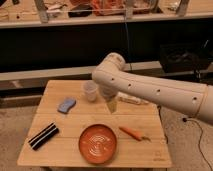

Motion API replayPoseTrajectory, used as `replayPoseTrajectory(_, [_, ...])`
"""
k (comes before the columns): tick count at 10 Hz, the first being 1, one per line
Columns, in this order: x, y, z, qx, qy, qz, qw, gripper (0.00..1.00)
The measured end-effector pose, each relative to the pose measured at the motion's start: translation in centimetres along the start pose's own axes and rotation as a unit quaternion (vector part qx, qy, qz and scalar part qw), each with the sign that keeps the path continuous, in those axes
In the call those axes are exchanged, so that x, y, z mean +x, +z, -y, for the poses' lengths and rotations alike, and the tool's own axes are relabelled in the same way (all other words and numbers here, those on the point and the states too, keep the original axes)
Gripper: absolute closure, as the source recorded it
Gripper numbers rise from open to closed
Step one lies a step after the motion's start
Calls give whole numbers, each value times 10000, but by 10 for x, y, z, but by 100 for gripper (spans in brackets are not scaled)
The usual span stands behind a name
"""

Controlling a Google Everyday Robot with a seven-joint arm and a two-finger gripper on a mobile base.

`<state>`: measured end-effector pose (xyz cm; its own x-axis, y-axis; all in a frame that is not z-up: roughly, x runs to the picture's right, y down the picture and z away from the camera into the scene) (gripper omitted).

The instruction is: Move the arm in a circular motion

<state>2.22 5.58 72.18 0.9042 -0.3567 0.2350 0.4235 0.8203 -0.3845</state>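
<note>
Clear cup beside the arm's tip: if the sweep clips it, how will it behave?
The clear cup looks thin, see-through and empty, so it is probably very light; a nudge would likely slide or tip it. It stands upright, so once over it may roll on the table. The claw hangs close beside it, so contact seems possible.

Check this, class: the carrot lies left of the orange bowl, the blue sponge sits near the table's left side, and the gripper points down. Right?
No. The camera view shows the carrot right of the orange bowl, not left. The blue sponge does sit near the table's left side, and the arm's gripper points down over the table.
</note>
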Motion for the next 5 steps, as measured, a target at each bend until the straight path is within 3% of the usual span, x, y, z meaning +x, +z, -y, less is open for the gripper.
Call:
replayPoseTrajectory(2, [6, 2, 5, 23, 138, 73, 9999, 20])
replayPoseTrajectory(5, [37, 5, 3, 66, 432, 126, 9990, 20])
